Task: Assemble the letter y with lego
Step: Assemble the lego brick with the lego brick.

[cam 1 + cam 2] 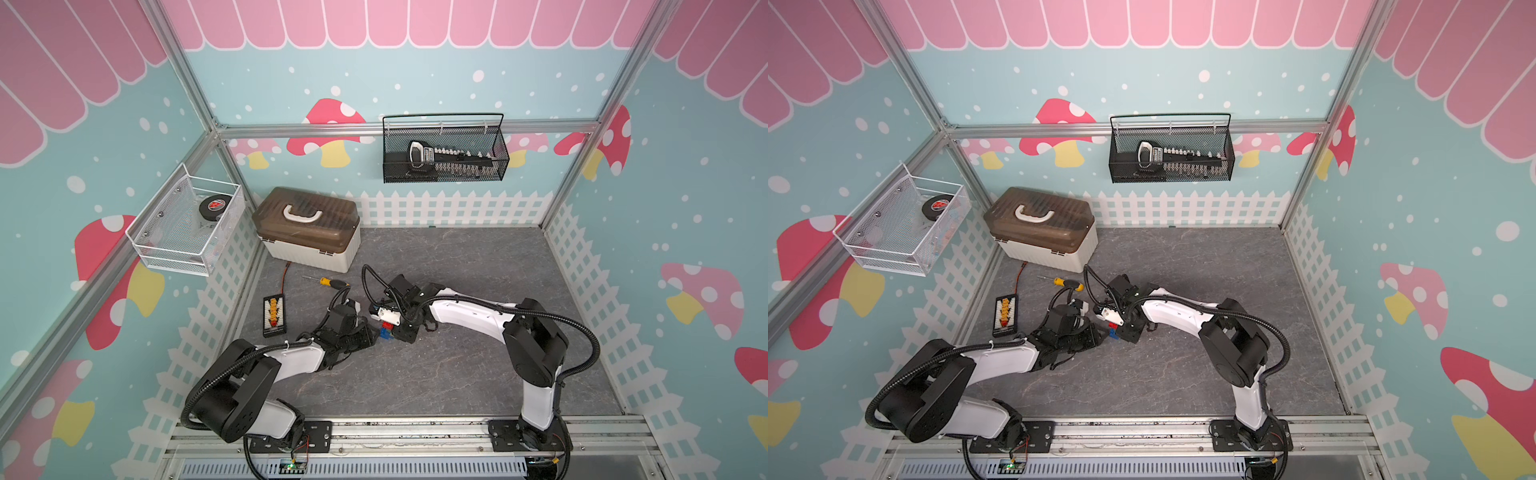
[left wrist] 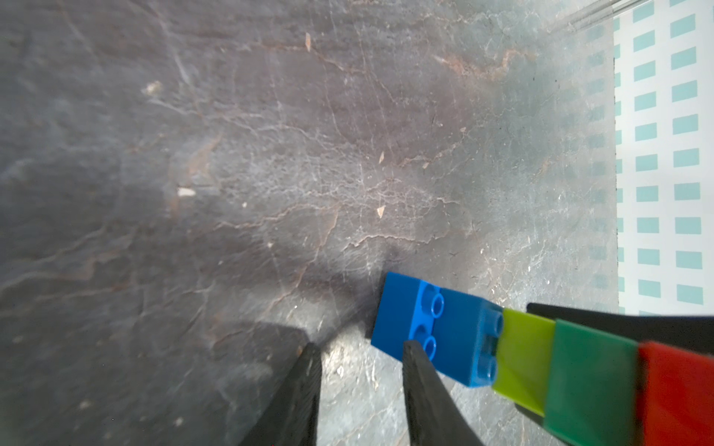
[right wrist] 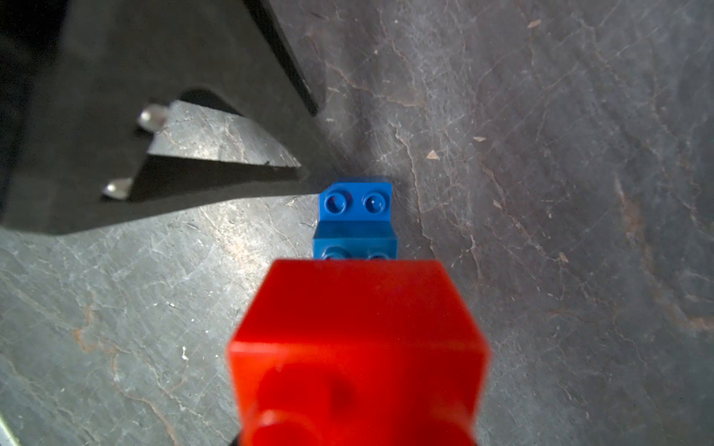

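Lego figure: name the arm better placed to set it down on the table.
Right, probably. The right hand is shut on the lego figure at its red end, so it can lower it to the table. The left hand is open and empty beside the blue end.

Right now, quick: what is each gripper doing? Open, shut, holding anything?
Left gripper: open a little, holding nothing; one finger is by the blue end of the joined bricks.
Right gripper: shut on the joined bricks.
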Motion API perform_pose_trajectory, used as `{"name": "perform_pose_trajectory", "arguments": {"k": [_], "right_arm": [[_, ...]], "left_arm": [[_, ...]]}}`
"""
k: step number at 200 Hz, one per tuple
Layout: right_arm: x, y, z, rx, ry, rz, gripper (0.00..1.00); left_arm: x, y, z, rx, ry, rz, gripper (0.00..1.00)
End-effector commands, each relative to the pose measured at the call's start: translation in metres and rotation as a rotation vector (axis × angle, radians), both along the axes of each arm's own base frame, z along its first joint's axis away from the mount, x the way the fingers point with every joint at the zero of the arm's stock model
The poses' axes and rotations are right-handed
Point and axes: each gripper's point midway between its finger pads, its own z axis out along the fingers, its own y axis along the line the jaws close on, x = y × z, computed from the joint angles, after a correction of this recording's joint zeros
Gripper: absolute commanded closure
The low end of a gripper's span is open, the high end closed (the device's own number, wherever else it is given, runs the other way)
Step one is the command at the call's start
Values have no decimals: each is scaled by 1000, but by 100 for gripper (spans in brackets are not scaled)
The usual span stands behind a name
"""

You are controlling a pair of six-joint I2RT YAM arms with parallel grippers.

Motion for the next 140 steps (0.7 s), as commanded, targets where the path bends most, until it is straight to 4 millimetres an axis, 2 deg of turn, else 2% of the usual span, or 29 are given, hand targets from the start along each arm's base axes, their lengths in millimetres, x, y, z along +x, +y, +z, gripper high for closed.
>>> {"name": "perform_pose_trajectory", "arguments": {"k": [1,140], "right_arm": [[0,4,-2,-15,-4,32,80],[-3,7,-10,-32,-1,62,80]], "left_arm": [[-1,7,-9,23,13,23,63],[0,8,-8,29,13,28,63]]}}
